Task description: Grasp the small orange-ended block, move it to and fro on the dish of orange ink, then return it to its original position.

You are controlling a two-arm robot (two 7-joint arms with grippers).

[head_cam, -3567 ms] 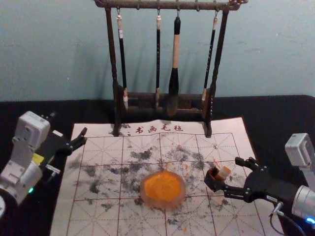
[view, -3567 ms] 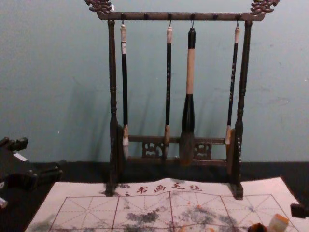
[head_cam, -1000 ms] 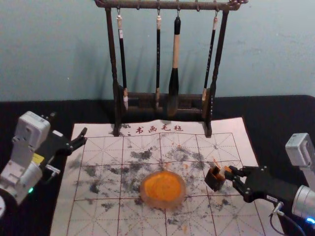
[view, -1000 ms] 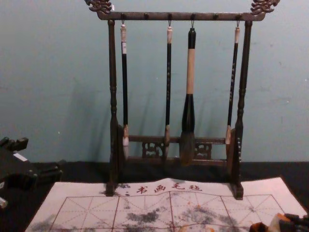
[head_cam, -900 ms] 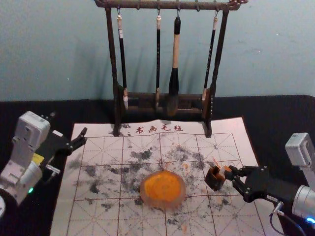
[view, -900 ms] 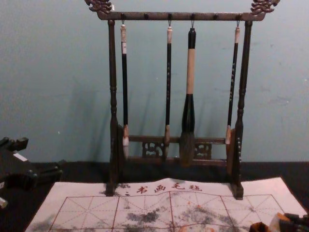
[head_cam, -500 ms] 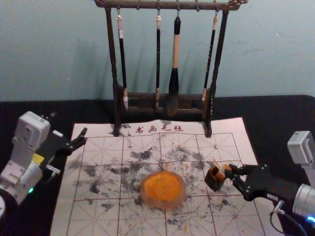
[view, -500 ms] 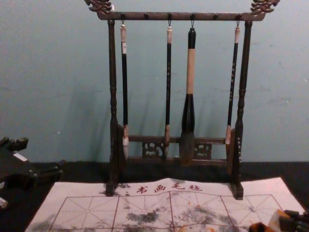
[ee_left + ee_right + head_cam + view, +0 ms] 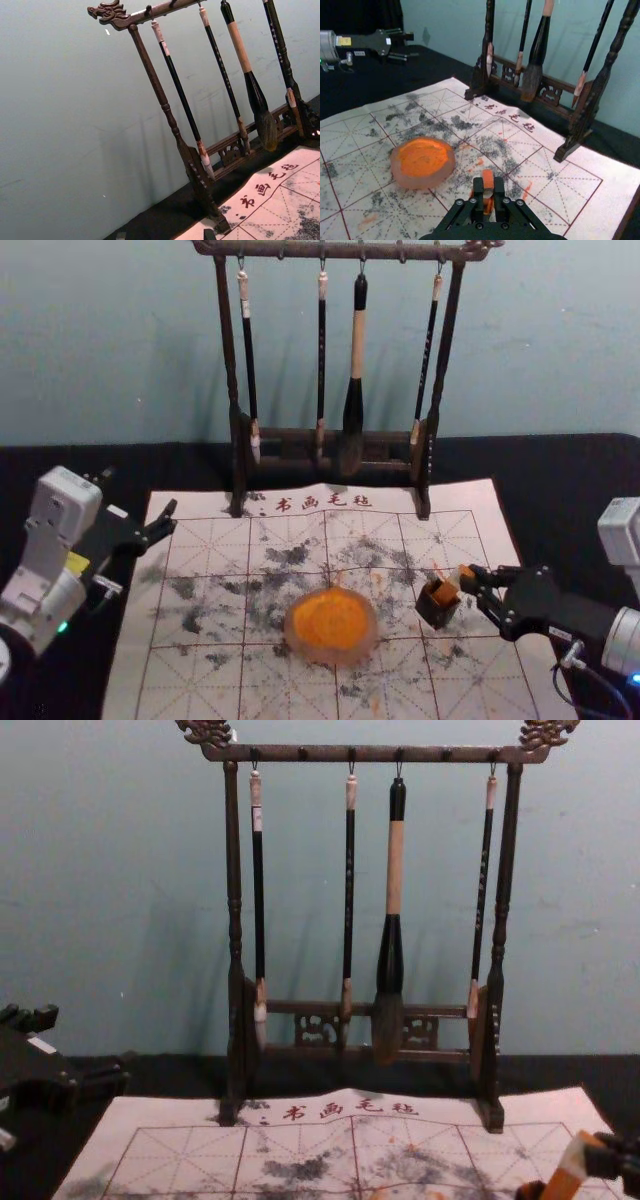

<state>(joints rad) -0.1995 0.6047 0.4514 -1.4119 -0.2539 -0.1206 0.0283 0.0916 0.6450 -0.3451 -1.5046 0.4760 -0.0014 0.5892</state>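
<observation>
My right gripper point(image 9: 472, 580) is shut on the small block point(image 9: 447, 587), which leans over a dark little box point(image 9: 435, 611); whether its lower end is clear of the box I cannot tell. The chest view shows the block point(image 9: 565, 1178) tilted, pale in the middle with orange ends, and the right gripper point(image 9: 594, 1152) at its upper end. In the right wrist view the block's orange top point(image 9: 488, 177) stands between the tips of the right gripper point(image 9: 488, 188). Left of the box lies the round dish of orange ink point(image 9: 331, 626). My left gripper point(image 9: 172, 519) is parked open at the left; left gripper point(image 9: 165, 235).
A dark wooden rack point(image 9: 332, 436) with several hanging brushes stands at the back. The ink-stained white mat point(image 9: 200, 585) lies under the dish and the box, on a black cloth point(image 9: 555, 480).
The right gripper, open around the box earlier, shut on the block. In the last half second it has raised the block, which now stands higher over the box. The left arm is still.
</observation>
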